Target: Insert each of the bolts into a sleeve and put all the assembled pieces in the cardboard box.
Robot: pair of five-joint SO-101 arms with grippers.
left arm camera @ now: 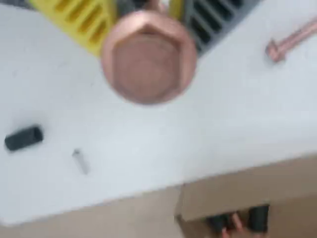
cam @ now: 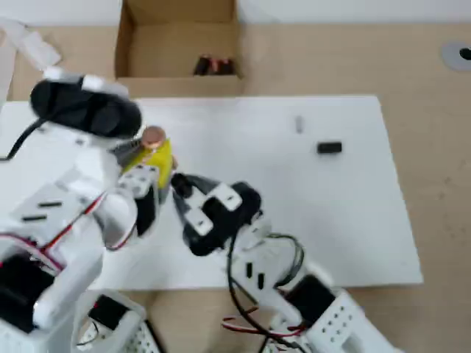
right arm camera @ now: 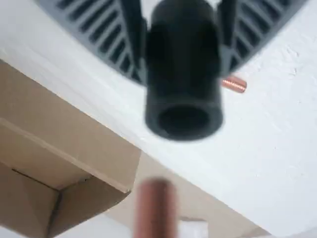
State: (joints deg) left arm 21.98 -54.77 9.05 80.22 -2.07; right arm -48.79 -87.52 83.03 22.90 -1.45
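My left gripper, with one yellow finger, is shut on a copper bolt and holds it above the white mat. The bolt's hex head faces the wrist camera. Just beside it, my right gripper is shut on a black sleeve, whose open bore faces the camera. The held bolt's shank shows close below the sleeve. A loose black sleeve lies on the mat. The cardboard box at the back holds assembled pieces.
A small grey pin lies near the loose sleeve. Another copper bolt rests on the mat, also seen as a copper stub. The box's front wall stands just past the mat edge.
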